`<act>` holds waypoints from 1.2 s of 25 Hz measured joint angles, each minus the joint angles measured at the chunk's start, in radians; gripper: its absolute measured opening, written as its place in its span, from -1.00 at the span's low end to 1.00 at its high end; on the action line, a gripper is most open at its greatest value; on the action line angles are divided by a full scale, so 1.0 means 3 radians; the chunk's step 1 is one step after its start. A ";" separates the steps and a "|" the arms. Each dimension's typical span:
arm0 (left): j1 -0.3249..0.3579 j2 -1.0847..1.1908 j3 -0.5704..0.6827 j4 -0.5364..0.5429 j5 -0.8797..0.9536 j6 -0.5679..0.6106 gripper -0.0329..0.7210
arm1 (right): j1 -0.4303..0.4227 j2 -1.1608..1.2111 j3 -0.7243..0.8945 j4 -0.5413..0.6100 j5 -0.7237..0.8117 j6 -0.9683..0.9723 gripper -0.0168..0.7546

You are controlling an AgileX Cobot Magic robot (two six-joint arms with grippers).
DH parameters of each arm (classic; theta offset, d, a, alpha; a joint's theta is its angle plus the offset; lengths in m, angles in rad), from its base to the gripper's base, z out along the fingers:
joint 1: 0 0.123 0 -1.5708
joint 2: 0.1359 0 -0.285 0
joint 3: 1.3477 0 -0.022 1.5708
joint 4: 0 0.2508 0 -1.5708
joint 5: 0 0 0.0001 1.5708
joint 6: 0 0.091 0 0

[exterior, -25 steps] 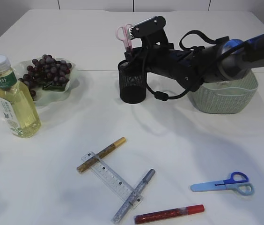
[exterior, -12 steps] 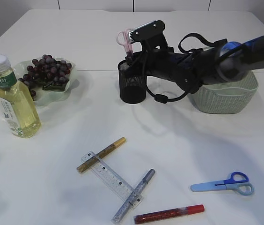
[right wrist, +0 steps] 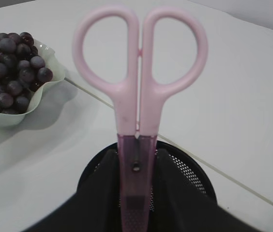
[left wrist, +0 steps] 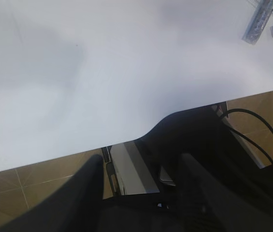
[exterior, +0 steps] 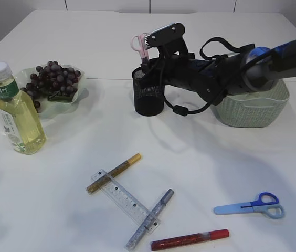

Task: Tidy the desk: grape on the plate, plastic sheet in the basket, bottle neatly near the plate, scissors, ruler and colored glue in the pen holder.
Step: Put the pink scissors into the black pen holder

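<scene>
A robot test bench staged as an office desk. A plain white table (exterior: 200, 157) fills the exterior view, with white panelled walls behind. Desk goods are laid out on it: a mesh pen holder (exterior: 148, 97), a ruler (exterior: 124, 201), glitter glue pens (exterior: 114, 172), blue scissors (exterior: 250, 206), a woven basket (exterior: 253, 113). A black robot arm (exterior: 226, 71) reaches across the table. The left wrist view shows a brown tiled floor (left wrist: 25, 183) below the table edge, with black cables (left wrist: 252, 140) and rig parts
</scene>
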 joint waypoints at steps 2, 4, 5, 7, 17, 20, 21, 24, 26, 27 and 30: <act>0.0000 0.0000 0.0000 0.0000 0.0000 0.0000 0.05 | 0.0000 0.0000 0.0000 0.0000 0.0000 0.0000 -0.48; 0.0000 0.0000 0.0000 0.0000 0.0000 0.0000 0.05 | 0.0000 0.0000 0.0000 0.0002 0.0000 0.0000 -0.47; 0.0000 0.0000 0.0000 0.0000 0.0000 0.0000 0.05 | 0.0000 0.0000 0.0000 0.0008 0.0000 0.0000 -0.46; 0.0000 0.0000 0.0000 0.0000 0.0000 0.0000 0.05 | 0.0000 0.0000 0.0000 0.0008 0.0000 0.0000 -0.44; 0.0000 0.0000 0.0000 0.0000 0.0000 0.0000 0.05 | 0.0000 0.0000 0.0000 0.0008 0.0000 0.0000 -0.33; 0.0000 0.0000 0.0000 0.0000 0.0000 0.0000 0.05 | 0.0000 0.0000 0.0000 0.0008 0.0000 0.0000 -0.32; 0.0000 0.0000 0.0000 0.0000 0.0000 0.0000 0.05 | 0.0000 0.0000 0.0000 0.0008 0.0006 0.0000 -0.31; 0.0000 0.0000 0.0000 0.0000 0.0000 0.0000 0.05 | 0.0000 0.0000 0.0000 0.0021 0.0012 0.0000 -0.31; 0.0000 0.0000 0.0000 0.0000 0.0000 0.0000 0.05 | 0.0000 0.0000 -0.0031 0.0051 0.0100 0.0000 -0.31; 0.0000 0.0000 0.0000 0.0000 0.0000 0.0000 0.05 | 0.0000 0.0000 -0.0051 0.0083 0.0195 0.0006 -0.31; 0.0000 0.0000 0.0000 0.0000 0.0000 0.0000 0.05 | 0.0000 -0.0099 -0.0145 0.0140 0.0581 0.0092 -0.31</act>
